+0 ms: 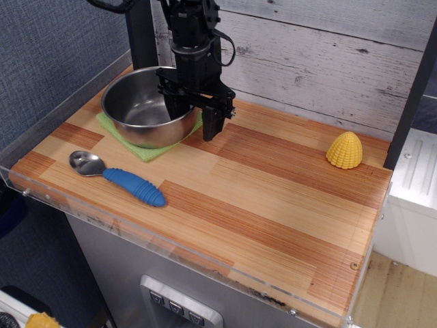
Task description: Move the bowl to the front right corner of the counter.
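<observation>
Two jaws of our gripper (194,118) stand spread, straddling the right rim of the bowl (145,106): one finger reaches inside it, the other hangs outside, low over the table (273,205). We cannot tell whether either finger touches the rim. We find the bowl at the rear left corner, resting on a green cloth (147,149) (only its edges show). Near the front left lies a blue-handled spoon (117,178); a yellow corn toy (345,150) sits far right.
</observation>
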Robot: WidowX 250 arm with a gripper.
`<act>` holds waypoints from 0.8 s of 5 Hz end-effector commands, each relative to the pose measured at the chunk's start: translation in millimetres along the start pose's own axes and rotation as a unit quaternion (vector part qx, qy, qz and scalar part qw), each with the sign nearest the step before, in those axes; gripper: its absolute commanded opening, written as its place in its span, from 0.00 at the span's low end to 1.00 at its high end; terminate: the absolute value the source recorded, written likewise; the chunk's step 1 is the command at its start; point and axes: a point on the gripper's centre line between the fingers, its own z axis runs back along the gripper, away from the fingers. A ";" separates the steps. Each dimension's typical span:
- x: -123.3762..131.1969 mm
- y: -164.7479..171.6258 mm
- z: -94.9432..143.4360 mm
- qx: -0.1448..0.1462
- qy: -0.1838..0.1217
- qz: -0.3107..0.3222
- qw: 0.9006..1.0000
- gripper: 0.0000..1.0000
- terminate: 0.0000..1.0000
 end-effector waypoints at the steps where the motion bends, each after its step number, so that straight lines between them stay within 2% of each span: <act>1: 17.0 -1.4 18.7 0.012 -0.022 -0.006 1.000 0.00 0.00; 3: 19.7 0.0 28.7 0.016 -0.027 -0.005 1.000 0.00 0.00; 4: 23.9 1.4 44.8 0.028 -0.035 0.000 0.999 0.00 0.00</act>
